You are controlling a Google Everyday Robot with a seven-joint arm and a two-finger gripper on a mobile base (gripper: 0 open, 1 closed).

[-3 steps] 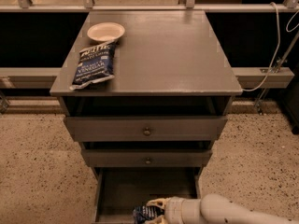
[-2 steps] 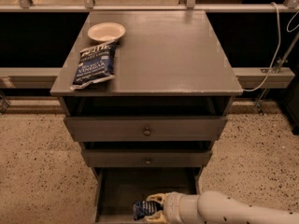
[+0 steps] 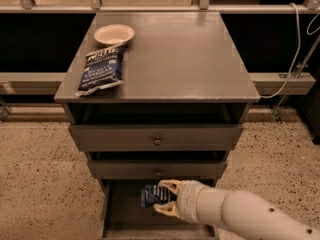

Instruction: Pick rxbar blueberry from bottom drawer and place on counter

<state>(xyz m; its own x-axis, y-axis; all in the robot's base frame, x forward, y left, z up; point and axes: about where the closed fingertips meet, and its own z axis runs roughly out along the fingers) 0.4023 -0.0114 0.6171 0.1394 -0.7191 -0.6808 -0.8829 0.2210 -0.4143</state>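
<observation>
The rxbar blueberry (image 3: 151, 195), a small dark navy wrapped bar with pale print, is held above the floor of the open bottom drawer (image 3: 125, 215). My gripper (image 3: 165, 198) reaches in from the lower right on a white arm, its two pale fingers (image 3: 167, 186) closed above and below the bar's right end. The bar sits lifted high above the drawer's front part, in view just under the middle drawer's front. The counter (image 3: 185, 54) is the wide grey-brown top of the cabinet, above.
A blue chip bag (image 3: 101, 69) and a pale bowl (image 3: 114, 34) lie on the counter's left side. Two shallower knobbed drawers (image 3: 157, 140) sit above the open one. A white cable (image 3: 294, 59) hangs at right. Speckled floor surrounds the cabinet.
The gripper with the bar has risen, from near the drawer's front to just below the middle drawer.
</observation>
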